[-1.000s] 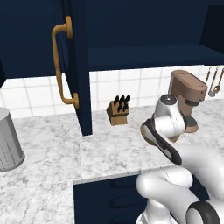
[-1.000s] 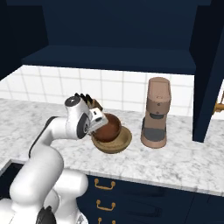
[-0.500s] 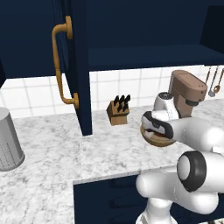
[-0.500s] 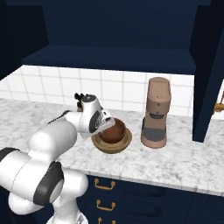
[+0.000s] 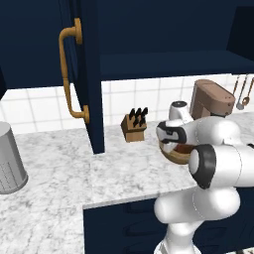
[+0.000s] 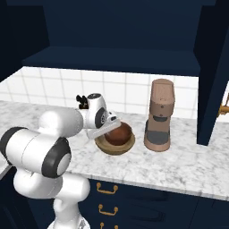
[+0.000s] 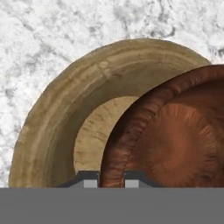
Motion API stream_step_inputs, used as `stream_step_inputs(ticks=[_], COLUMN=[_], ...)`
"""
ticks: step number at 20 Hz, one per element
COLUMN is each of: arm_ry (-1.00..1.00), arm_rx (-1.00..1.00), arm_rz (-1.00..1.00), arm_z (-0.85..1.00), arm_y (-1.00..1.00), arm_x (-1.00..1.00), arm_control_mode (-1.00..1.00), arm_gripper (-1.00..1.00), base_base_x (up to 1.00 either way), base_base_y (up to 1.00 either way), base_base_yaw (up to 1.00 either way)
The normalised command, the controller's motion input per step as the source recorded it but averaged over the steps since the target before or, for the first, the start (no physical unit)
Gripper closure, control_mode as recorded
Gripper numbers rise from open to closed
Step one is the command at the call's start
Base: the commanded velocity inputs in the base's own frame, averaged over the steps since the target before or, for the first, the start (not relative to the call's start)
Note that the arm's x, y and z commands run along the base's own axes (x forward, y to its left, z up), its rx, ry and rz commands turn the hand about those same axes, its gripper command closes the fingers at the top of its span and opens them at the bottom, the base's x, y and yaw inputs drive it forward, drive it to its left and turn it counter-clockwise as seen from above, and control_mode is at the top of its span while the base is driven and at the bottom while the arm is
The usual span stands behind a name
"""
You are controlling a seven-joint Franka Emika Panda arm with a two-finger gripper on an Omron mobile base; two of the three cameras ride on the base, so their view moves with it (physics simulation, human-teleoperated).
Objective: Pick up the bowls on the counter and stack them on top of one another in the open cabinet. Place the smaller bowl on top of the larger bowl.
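Our gripper [image 7: 111,177] sits at the bottom centre of the hand view, its two dark tips close together with the rim of the small bowl [image 7: 175,144] passing between them; we read the jaws as narrow and closed on that rim. In the right base view the gripper [image 6: 107,129] shows left of centre, low over the bowls.

We see the small bowl, dark reddish-brown, lying inside the large bowl [image 7: 57,122], which fills the left and top of the hand view with its tan rim and paler floor. The small bowl is set off toward the right side of the large one, not centred. In the right base view the small bowl [image 6: 120,133] rests in the large bowl [image 6: 112,147] near the middle of the frame, on the counter [image 6: 179,163]. In the left base view the large bowl [image 5: 174,156] peeks out right of centre, mostly behind the arm.

We see a brown coffee machine [image 6: 159,115] just right of the bowls, a knife block [image 5: 134,126] at centre of the left base view, a grey canister [image 5: 10,158] at its left edge, and the cabinet door [image 5: 87,74] with its brass handle [image 5: 69,74] at upper left.
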Motion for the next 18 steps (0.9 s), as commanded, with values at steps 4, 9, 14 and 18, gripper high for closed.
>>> stream_step_inputs(ticks=[4, 9, 14, 18], arm_ry=[0.00, 0.00, 0.00, 0.00], arm_rx=[-0.09, 0.00, 0.01, 0.00], arm_rz=[0.00, 0.00, 0.00, 0.00], arm_z=[-0.15, -0.03, -0.02, 0.07], arm_y=[-0.04, 0.06, 0.10, 0.00], arm_x=[-0.21, -0.07, 0.16, 0.11], arm_control_mode=[-1.00, -1.00, -1.00, -1.00], arm_gripper=[1.00, 1.00, 1.00, -1.00], base_base_x=[0.00, 0.00, 0.00, 0.00], base_base_y=[0.00, 0.00, 0.00, 0.00], base_base_yaw=[0.00, 0.00, 0.00, 0.00])
